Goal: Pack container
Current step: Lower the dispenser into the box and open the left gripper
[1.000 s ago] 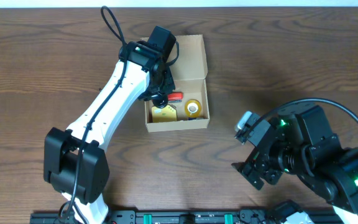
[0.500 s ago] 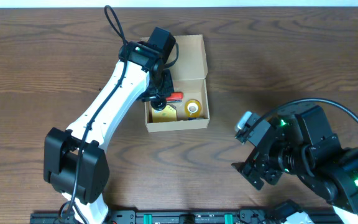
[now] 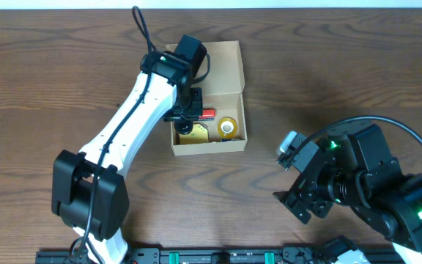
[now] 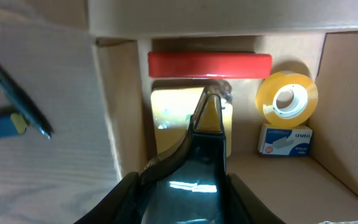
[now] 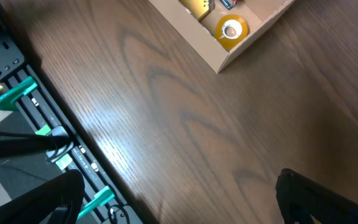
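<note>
Left gripper (image 4: pixel 210 109) is held above the container (image 3: pixel 209 149), the open brown box at the far middle of the table (image 3: pixel 343 73), and I cannot tell if it clamps anything. The right gripper (image 5: pixel 176 190) is spread wide and empty, well apart from the box. Only the left wrist view shows a small white-blue box (image 4: pixel 284 140) just beside the yellow tape roll (image 4: pixel 286 98), near a red bar (image 4: pixel 209 65) and a yellow pad (image 4: pixel 166 115).

The left tool (image 4: pixel 211 94) hides the middle of the yellow item (image 4: pixel 166 118); print on the small white box (image 4: pixel 284 139) is unreadable; the container (image 4: pixel 348 93) runs off-frame at right.
</note>
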